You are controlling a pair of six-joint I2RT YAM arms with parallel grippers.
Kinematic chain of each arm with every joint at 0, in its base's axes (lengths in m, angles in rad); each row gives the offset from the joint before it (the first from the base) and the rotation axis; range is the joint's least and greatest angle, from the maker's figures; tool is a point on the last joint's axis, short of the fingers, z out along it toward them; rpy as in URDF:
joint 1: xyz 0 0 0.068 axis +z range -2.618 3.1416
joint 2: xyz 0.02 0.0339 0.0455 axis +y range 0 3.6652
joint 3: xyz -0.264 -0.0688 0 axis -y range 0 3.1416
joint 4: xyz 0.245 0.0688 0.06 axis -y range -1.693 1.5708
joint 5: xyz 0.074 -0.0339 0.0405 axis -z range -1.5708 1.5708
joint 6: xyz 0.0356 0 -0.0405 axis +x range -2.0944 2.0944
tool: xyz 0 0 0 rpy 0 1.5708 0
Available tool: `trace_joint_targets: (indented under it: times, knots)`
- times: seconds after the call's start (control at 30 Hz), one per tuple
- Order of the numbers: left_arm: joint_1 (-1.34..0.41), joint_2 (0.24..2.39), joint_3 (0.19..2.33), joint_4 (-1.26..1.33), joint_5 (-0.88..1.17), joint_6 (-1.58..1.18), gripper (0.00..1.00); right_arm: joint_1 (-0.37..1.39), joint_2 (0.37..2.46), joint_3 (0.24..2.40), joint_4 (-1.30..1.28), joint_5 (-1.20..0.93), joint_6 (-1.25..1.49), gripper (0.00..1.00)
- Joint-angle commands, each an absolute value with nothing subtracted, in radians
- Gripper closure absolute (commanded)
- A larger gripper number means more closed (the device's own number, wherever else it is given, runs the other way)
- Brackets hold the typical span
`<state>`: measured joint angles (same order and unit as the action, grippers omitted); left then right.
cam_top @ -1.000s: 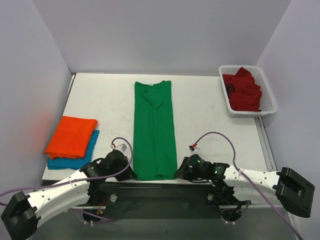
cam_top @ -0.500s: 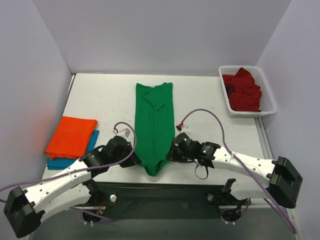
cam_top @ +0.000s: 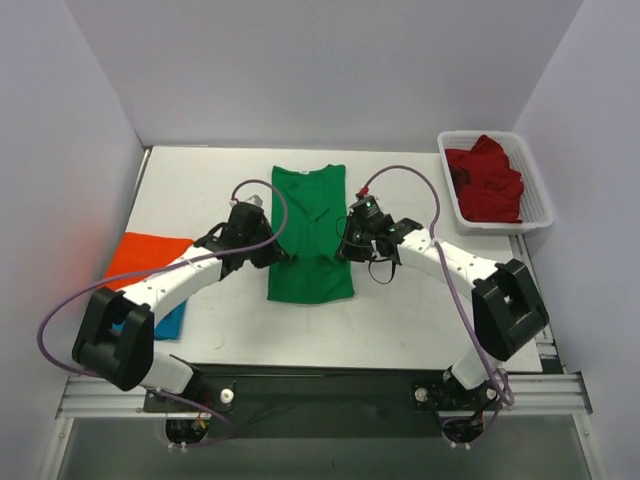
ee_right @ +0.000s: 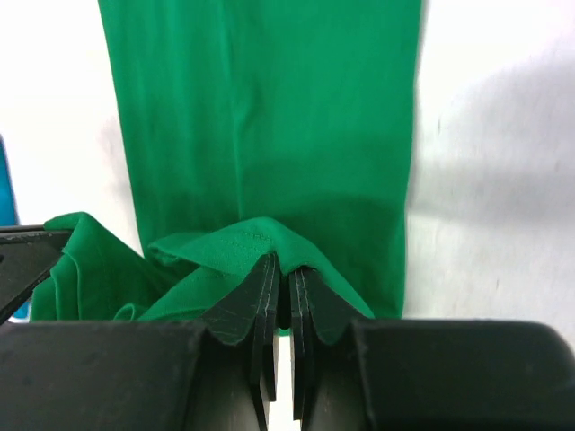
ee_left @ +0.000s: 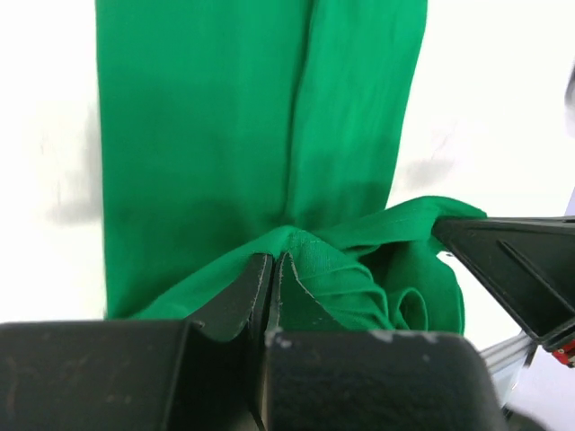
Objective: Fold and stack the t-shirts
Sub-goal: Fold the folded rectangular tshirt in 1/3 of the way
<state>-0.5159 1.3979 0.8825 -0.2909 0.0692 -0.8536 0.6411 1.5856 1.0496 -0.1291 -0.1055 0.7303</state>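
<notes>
The left end effector [ee_left: 272,260] and the right end effector [ee_right: 280,265], jaws pressed together, each pinch the hem of the green t-shirt [cam_top: 310,280], which lies mid-frame on the table [cam_top: 420,310]. The hem sags and bunches between them. Laid down like that, the fold would likely crease or land crooked.

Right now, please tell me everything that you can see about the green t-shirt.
The green t-shirt is plain, bright, soft matte cloth. It is folded lengthwise into a narrow strip and lies on the white table, collar at the far end. Its near end is lifted and doubled back over the rest. The left fingers and right fingers are shut on that bunched edge, one at each side. Nothing else touches it.
</notes>
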Motion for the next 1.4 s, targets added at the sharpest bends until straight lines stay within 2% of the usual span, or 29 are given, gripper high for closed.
trace_joint_targets:
  times: [0.0,0.43,1.03,1.1,1.13,1.17,1.2,1.3,1.37]
  knots:
    - [-0.46,1.475,1.009,-0.213,0.095,-0.81,1.0,0.568,1.653,1.163,-0.15,-0.17,0.681,1.0]
    - [-0.295,1.856,1.242,-0.137,0.245,-0.801,1.0,0.422,1.951,1.451,-0.137,-0.328,0.687,1.0]
    - [-0.226,1.957,1.316,-0.075,0.339,-0.819,1.0,0.336,2.048,1.531,-0.129,-0.411,0.695,0.98]
    - [-0.215,1.965,1.315,-0.058,0.357,-0.818,0.9,0.327,2.06,1.535,-0.127,-0.42,0.687,0.84]
    - [-0.209,1.97,1.313,-0.045,0.373,-0.818,0.78,0.322,2.062,1.546,-0.126,-0.426,0.683,0.78]
    - [-0.204,1.965,1.302,-0.041,0.374,-0.816,0.66,0.312,2.068,1.554,-0.129,-0.449,0.678,0.65]
    - [-0.19,1.956,1.293,-0.037,0.373,-0.818,0.49,0.305,2.071,1.562,-0.13,-0.468,0.664,0.62]
    - [-0.172,1.899,1.243,-0.014,0.364,-0.816,0.36,0.292,2.053,1.586,-0.155,-0.477,0.638,0.52]
    - [-0.17,1.846,1.221,0.017,0.348,-0.813,0.34,0.296,2.02,1.588,-0.189,-0.453,0.603,0.5]
